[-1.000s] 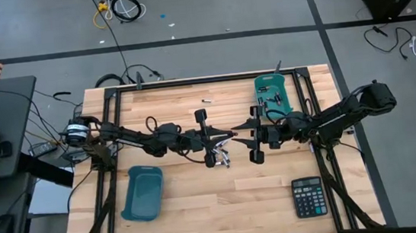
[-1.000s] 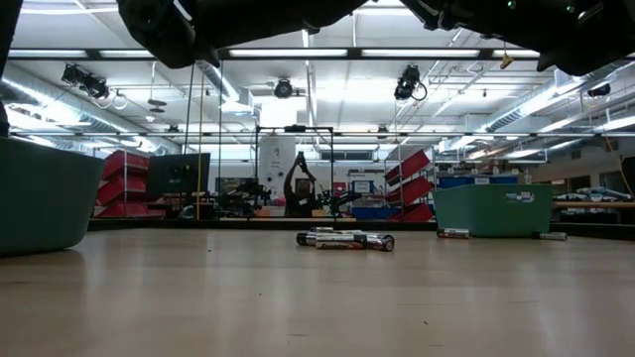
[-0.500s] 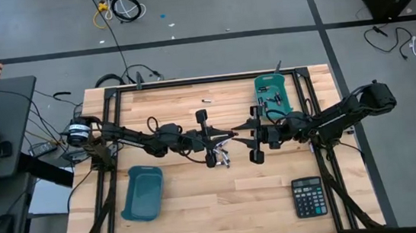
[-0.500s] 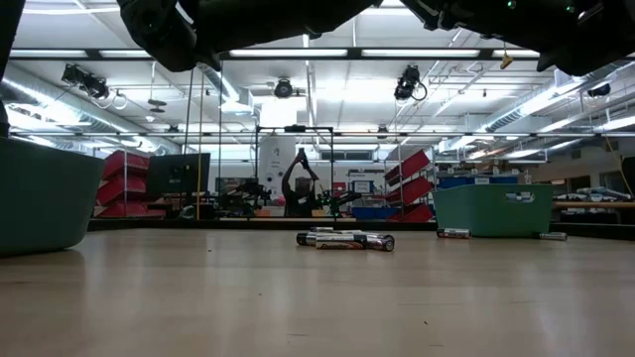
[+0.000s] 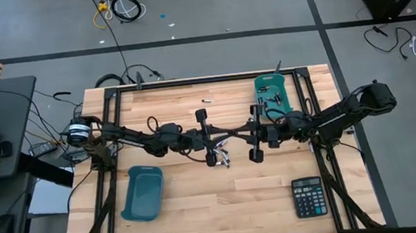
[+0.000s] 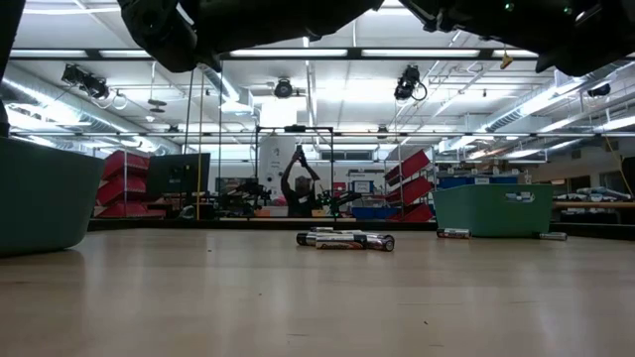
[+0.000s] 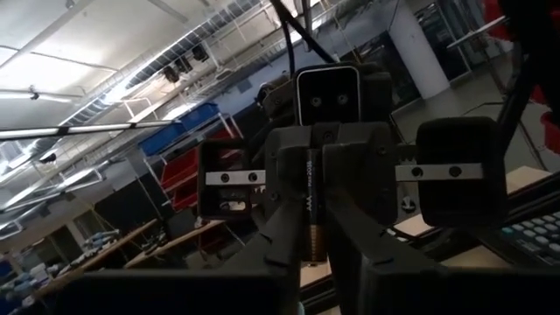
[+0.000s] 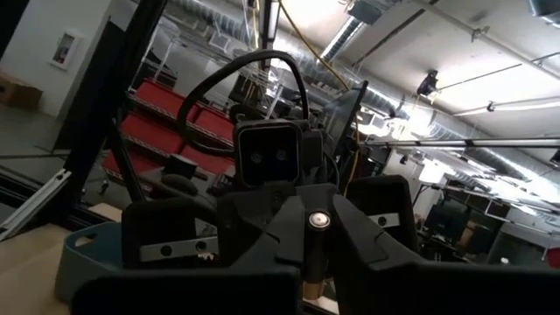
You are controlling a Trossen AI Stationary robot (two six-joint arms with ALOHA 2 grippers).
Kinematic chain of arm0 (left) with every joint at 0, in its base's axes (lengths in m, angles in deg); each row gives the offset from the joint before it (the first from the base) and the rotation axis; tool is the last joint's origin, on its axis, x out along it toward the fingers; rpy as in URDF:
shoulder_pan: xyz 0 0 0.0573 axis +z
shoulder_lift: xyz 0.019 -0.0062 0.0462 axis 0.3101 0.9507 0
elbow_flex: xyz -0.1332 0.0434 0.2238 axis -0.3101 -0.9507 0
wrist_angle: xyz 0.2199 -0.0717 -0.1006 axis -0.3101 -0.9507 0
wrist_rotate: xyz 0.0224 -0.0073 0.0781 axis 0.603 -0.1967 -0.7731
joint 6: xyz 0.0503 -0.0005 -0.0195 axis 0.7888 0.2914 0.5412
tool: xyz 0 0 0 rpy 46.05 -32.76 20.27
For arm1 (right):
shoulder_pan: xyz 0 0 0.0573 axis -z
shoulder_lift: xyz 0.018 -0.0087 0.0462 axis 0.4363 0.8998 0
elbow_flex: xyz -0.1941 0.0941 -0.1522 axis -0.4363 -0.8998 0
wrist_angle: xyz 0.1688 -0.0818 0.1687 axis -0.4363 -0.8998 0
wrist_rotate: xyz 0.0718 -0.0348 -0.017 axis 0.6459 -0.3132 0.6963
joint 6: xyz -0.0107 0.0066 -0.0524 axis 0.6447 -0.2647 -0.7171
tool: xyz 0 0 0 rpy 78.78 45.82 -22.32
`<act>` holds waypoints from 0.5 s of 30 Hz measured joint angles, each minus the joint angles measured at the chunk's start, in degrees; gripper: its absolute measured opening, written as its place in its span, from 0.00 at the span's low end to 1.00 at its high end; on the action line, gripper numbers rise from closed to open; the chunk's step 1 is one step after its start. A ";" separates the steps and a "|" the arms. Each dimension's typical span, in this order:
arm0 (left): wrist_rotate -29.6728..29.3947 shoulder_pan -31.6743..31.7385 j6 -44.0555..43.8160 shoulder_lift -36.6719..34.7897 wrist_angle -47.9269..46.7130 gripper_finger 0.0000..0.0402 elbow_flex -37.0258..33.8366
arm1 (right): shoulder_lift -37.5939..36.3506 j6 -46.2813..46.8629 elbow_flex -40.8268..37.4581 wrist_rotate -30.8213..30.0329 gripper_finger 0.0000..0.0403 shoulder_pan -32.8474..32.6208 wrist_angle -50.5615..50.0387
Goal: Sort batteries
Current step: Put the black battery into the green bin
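Closed right up since a second ago: right gripper (image 5: pixel 239 135) now pinching the battery (image 7: pixel 313 203) end-on, mid-air above table (image 5: pixel 176 104), meeting left gripper (image 5: pixel 229 136), also narrow on it. Looks like a handover toward the bins. More batteries (image 6: pixel 345 240) lying below.

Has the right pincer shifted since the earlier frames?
Barely. The right pincer has only closed its jaws, staying in place by the left pincer; a battery sits between them.
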 joint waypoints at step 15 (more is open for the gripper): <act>-22.61 -0.57 -1.70 -0.02 -11.56 0.47 -0.24 | -4.89 5.68 0.00 -25.83 0.06 0.01 -7.61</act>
